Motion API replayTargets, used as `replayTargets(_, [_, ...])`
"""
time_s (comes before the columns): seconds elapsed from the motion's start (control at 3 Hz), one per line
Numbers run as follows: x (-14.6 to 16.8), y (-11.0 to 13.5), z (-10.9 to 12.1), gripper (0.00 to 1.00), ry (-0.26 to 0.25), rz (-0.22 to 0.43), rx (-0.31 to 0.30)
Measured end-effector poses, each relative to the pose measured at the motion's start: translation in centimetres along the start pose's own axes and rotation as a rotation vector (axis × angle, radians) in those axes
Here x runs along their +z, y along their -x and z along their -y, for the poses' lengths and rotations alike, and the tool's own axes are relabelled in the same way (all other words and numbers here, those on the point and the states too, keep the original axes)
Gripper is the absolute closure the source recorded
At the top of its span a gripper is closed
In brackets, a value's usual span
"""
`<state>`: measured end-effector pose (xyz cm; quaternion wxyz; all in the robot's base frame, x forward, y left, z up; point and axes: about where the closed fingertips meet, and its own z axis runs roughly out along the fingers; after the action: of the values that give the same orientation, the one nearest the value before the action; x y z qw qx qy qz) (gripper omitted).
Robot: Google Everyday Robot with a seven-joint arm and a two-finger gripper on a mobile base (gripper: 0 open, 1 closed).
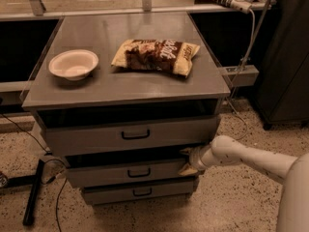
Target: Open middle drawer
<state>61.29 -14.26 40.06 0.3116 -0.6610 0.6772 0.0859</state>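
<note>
The middle drawer [120,174] is a grey metal front with a small black bar handle [139,173], second of three in the grey cabinet. It stands a little out from the cabinet body, less far than the top drawer [96,138] above it. My gripper [187,161] is at the right end of the middle drawer's front, touching its upper right corner. My white arm [241,156] reaches in from the lower right.
The bottom drawer [116,193] sits below. On the cabinet top [111,83] are a white bowl [73,64] and a brown snack bag [155,56]. A black bar [34,191] and cables lie on the speckled floor at the left. A dark cabinet [285,57] stands at the right.
</note>
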Motion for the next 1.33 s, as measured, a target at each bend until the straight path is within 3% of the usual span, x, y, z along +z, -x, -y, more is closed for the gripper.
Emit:
replayTargets(0.67, [-0.7,-0.4,-1.2,0.87,-0.010,0.000,0.007])
replayTargets(1.0, [-1.0,-0.2,-1.2,1.00,-0.012,0.000,0.005])
replayTargets(1.33, [-1.4,-0.7,-2.3,1.00,-0.020,0.003,0.019])
